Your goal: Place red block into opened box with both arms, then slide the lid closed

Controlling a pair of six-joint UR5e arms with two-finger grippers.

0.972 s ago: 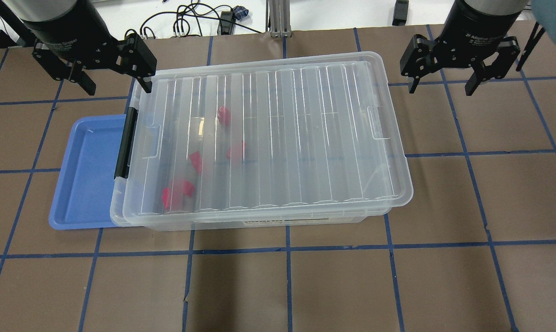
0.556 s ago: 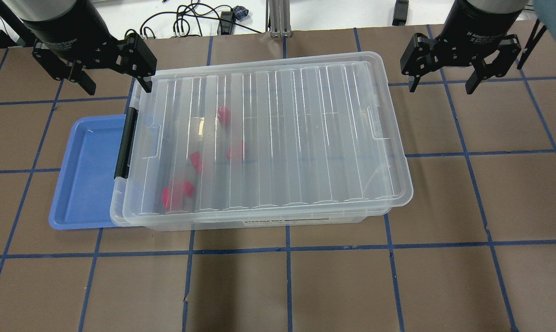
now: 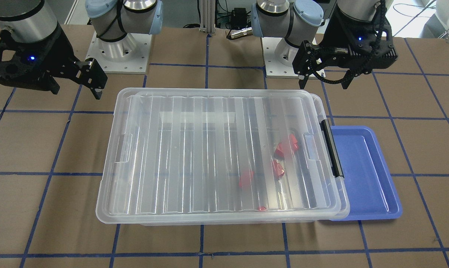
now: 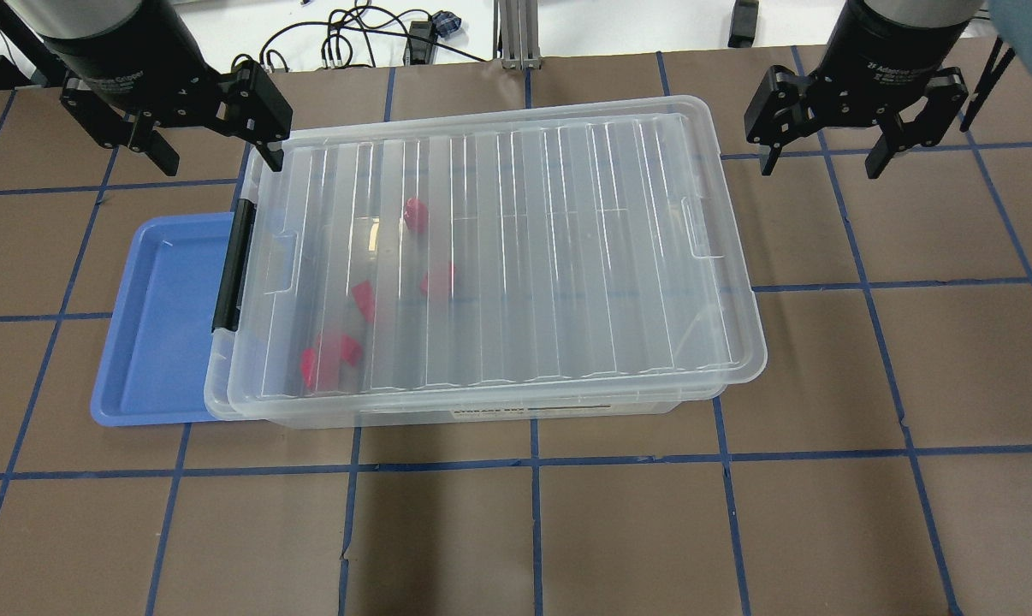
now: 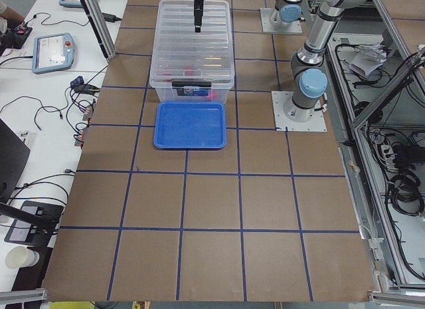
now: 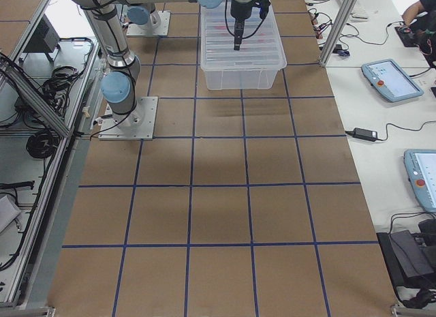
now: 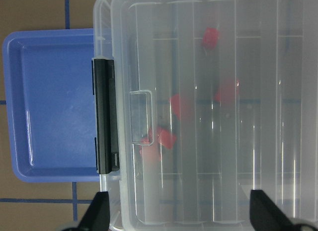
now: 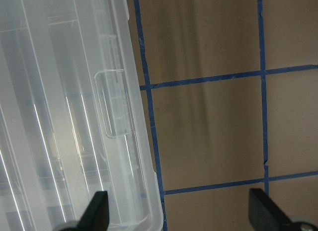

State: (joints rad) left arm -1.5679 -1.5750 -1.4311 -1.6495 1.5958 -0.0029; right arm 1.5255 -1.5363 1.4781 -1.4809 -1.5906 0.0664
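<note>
Left gripper: jaws apart, holding nothing, positioned above the far corner of the box at the end carrying the black bar. One fingertip overlaps that corner in the overhead view; contact cannot be confirmed.

Right gripper: jaws apart, holding nothing, over bare table just beyond the opposite far corner of the box, not touching it.

The lid lies on top of the box, slightly askew, its right end overhanging the rim.

Red blocks lie inside, under the lid, grouped toward the black-bar end. There appear to be four, though the ribbed plastic blurs them.

A blue tray sits against the black-bar end, partly under the rim.
</note>
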